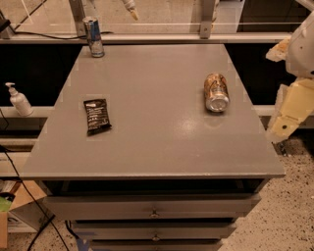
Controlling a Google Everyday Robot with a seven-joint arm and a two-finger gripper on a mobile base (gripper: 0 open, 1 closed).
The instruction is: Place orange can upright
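Can (216, 91) on its side: likely light, slick, dentable; take it mid-body. Your gripper (289, 112) hangs right of table (147, 152), opening unreadable.

No legible text on orange can (216, 92), blue can (93, 37) or packet (97, 116) (tool (130, 10) at top edge)

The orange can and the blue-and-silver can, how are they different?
The orange-gold mottled drink can lies on its side on the grey table's right part; the blue-and-silver can stands upright at the far left corner. The orange can looks wider and shorter; the blue-and-silver one is slimmer and taller. Both are metal drink cans on the same table. The gripper is at the right edge of the view, touching neither.
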